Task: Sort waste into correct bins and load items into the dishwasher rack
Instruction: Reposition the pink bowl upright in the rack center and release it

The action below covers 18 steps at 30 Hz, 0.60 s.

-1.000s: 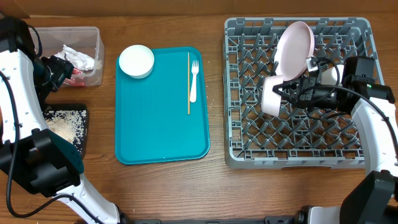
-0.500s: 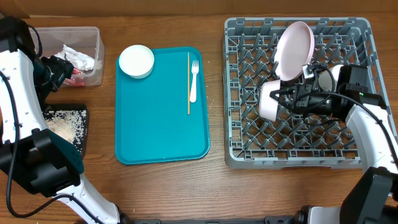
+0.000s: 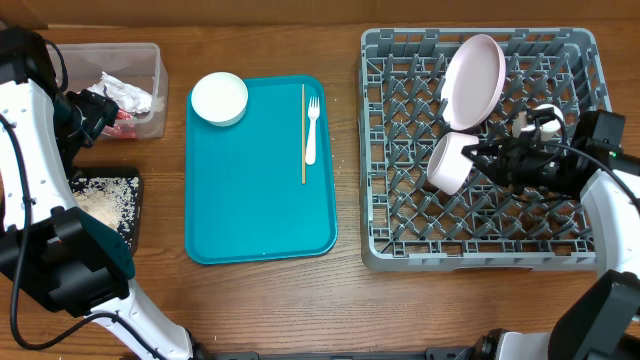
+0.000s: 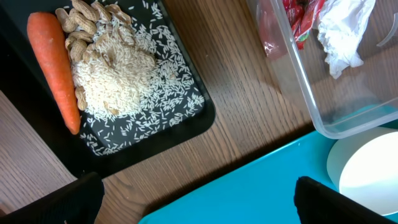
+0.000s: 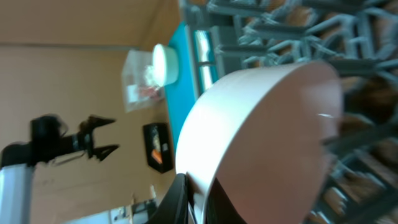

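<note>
The right claw (image 3: 484, 158) has slid toward the right edge, and the small bowl (image 3: 449, 165) it pinches by the rim now tips on its side in the middle of the grey rack (image 3: 470, 250). Low on the left, the black tray (image 4: 186, 118) holds rice scraps (image 4: 115, 74) and a carrot (image 4: 55, 68). The left claw (image 4: 199, 186) hangs wide open over the wood beside it. In the middle lies the teal tray (image 3: 260, 200) with a fork (image 3: 312, 128), a stick (image 3: 303, 135) and another bowl (image 3: 219, 98) at its top left corner. At the upper left, the clear tub (image 4: 311, 106) holds the red wrapper (image 4: 297, 18) and the napkin (image 4: 339, 34). At the upper right, the plate (image 3: 472, 82) leans in the rack just above the held bowl.
</note>
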Each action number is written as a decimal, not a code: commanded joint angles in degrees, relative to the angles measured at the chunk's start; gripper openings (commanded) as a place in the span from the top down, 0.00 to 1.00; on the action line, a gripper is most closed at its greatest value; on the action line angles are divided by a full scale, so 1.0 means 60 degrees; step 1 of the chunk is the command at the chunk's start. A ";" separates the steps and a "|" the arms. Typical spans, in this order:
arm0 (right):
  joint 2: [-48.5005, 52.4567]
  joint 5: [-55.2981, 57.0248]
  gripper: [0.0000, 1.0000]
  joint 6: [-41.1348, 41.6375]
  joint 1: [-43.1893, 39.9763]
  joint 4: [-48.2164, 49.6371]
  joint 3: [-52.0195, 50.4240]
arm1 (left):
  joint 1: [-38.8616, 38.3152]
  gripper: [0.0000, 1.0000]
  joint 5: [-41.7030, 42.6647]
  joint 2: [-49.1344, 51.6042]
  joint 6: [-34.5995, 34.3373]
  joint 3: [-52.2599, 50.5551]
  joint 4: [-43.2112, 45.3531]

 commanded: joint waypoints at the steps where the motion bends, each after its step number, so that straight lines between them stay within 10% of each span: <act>1: 0.0040 0.3807 0.94 0.0430 -0.0277 -0.0532 0.0408 | -0.0080 0.00 -0.0102 0.0033 -0.0095 -0.0015 0.0004; 7: 0.0036 0.6641 0.80 0.1239 -0.0328 -0.2131 0.2353 | -0.0080 0.00 -0.0102 0.0033 -0.0095 -0.0015 0.0004; 11: 0.0036 0.8408 0.35 0.1934 -0.0328 -0.3457 0.3912 | -0.0080 0.00 -0.0102 0.0033 -0.0095 -0.0015 0.0004; 18: -0.0036 0.7468 0.29 0.1920 0.0131 -0.4743 0.5679 | -0.0080 0.00 -0.0102 0.0033 -0.0095 -0.0015 0.0004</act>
